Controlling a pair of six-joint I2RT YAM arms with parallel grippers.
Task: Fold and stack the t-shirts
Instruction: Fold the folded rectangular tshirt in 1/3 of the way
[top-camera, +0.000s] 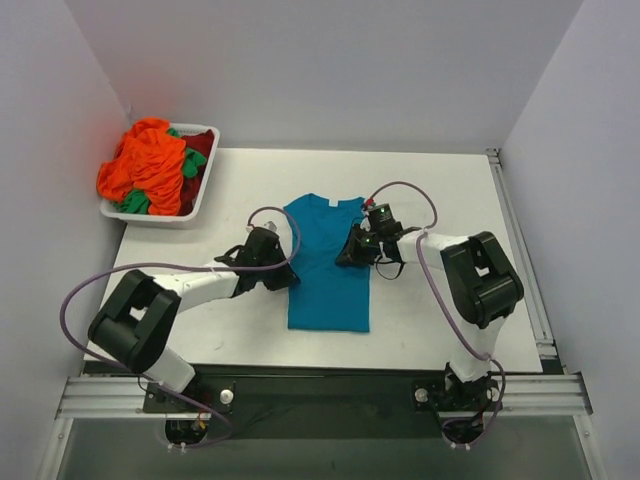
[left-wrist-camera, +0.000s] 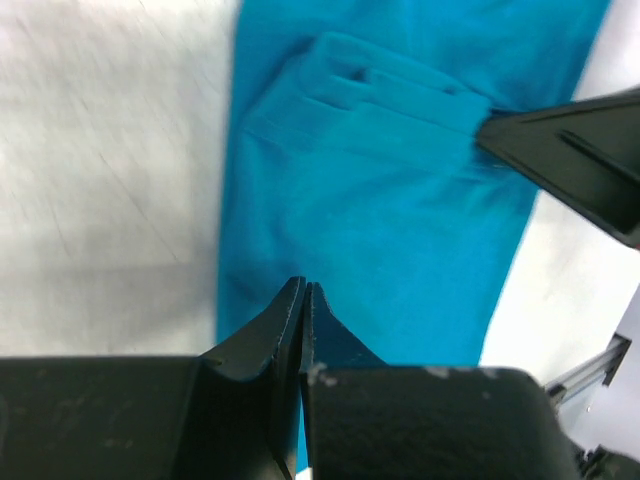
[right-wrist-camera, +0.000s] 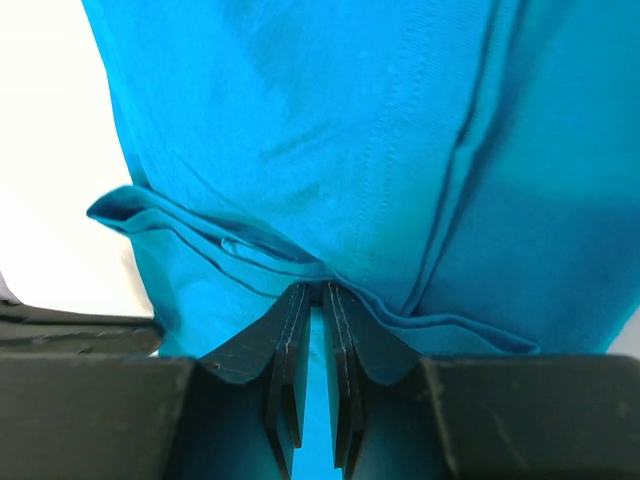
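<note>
A teal t-shirt lies in a narrow lengthwise fold at the table's middle, collar at the far end. My left gripper sits at its left edge. In the left wrist view its jaws are pressed together over the teal cloth, with a teal sliver between the fingers. My right gripper is at the shirt's right edge, shut on a folded hem of the cloth. Its fingertip puckers the fabric. More t-shirts, orange, green and dark red, are heaped at the back left.
The heap sits in a white tray at the table's far left corner, against the left wall. Walls close in the table on the left, back and right. A metal rail runs along the right edge.
</note>
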